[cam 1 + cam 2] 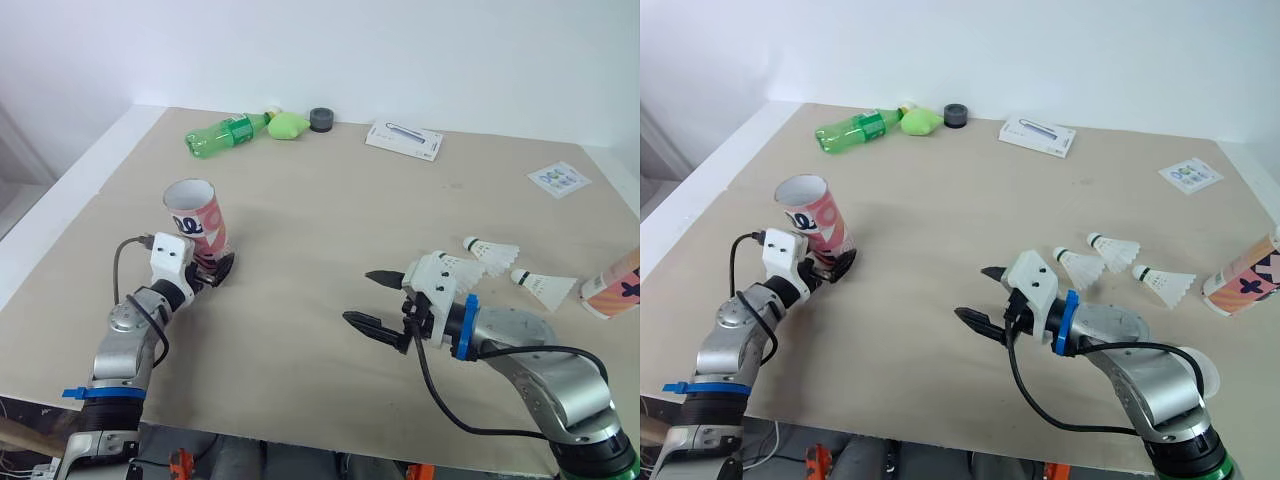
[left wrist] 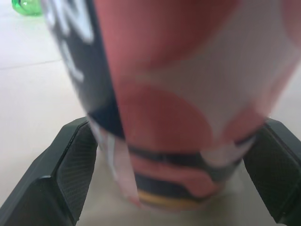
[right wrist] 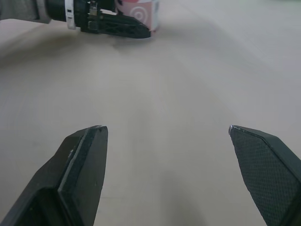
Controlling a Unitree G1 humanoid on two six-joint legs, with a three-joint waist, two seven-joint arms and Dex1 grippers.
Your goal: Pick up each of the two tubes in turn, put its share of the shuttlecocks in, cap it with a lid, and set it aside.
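A pink and white tube [image 1: 196,226] stands on the table at the left, open end up and leaning slightly. My left gripper [image 1: 211,269] is shut on its base, and both fingers [image 2: 75,162] press against the tube [image 2: 178,117] in the left wrist view. My right gripper [image 1: 358,297] hovers open over bare table right of centre, with nothing between its fingers [image 3: 84,155]. Three white shuttlecocks [image 1: 1080,266] [image 1: 1116,248] [image 1: 1166,284] lie just beyond my right wrist. A second tube [image 1: 612,285] stands upright at the right edge.
At the back lie a green bottle [image 1: 225,133], a yellow-green object [image 1: 289,124], a dark round lid-like piece [image 1: 321,119], a white box [image 1: 404,139] and a printed card [image 1: 559,178]. The table's left edge runs near the held tube.
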